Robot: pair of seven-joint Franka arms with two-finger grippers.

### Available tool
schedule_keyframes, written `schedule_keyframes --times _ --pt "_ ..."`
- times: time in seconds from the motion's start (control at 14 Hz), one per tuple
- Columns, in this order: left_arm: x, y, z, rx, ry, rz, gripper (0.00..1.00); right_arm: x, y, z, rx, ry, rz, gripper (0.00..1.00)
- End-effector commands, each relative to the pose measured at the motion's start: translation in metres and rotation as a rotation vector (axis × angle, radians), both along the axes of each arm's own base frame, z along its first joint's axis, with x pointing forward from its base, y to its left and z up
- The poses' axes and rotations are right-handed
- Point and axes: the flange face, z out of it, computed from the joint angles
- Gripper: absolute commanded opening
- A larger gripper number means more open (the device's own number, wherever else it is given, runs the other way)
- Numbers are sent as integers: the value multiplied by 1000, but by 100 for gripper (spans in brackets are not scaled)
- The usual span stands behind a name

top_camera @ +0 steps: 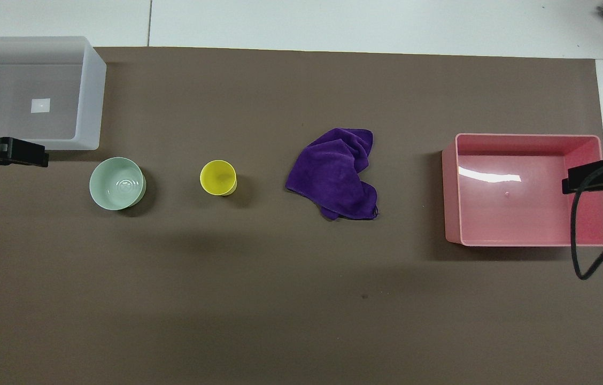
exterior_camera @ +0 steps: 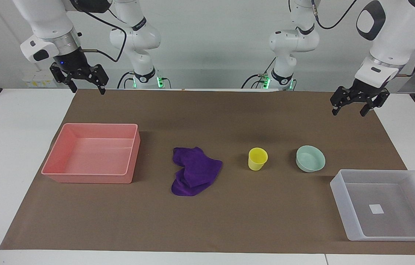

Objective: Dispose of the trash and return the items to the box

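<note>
Both grippers hang in the air with fingers spread and nothing between them. Taking the facing view from its left edge across: the right gripper point(exterior_camera: 85, 84) hovers high over the mat at the right arm's end. Below it on the brown mat sits the pink bin point(exterior_camera: 93, 152), a rectangle with its long side running along the table, holding nothing that shows. Next comes the purple cloth point(exterior_camera: 194, 171), crumpled in a loose heap on the mat, its longer spread running slantwise, well apart from the bin. Beside it toward the left arm's end stands the yellow cup point(exterior_camera: 257, 159), upright, mouth up, then the mint-green bowl point(exterior_camera: 310, 158), also mouth up; cloth, cup and bowl lie roughly in a row, none touching. The translucent box point(exterior_camera: 343, 198) lies at the left arm's end, farther from the robots than the bowl and just beside it, with a white sticker point(exterior_camera: 376, 209) on its floor. The left gripper point(exterior_camera: 351, 106) hangs over the mat near that end, nothing standing between it and the bowl.
</note>
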Motion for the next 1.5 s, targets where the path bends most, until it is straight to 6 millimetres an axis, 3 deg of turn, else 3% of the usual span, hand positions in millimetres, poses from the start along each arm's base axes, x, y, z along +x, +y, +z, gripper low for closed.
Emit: schedule_keyframes --times 0.0,0.36,0.71,1.0,1.43 --pt "-14 -1 -14 9 -31 7 100 -7 -2 3 12 8 17 100" --pt "-14 0 -66 5 -35 27 100 -7 -2 2 12 10 17 100" --pt "-23 3 -154 1 -62 48 100 -7 -3 2 12 10 16 100" --pt "-22 4 -211 -3 -73 64 100 -7 -3 2 12 10 16 100" --pt "-15 9 -272 -5 -79 81 100 -7 -2 2 12 10 17 100"
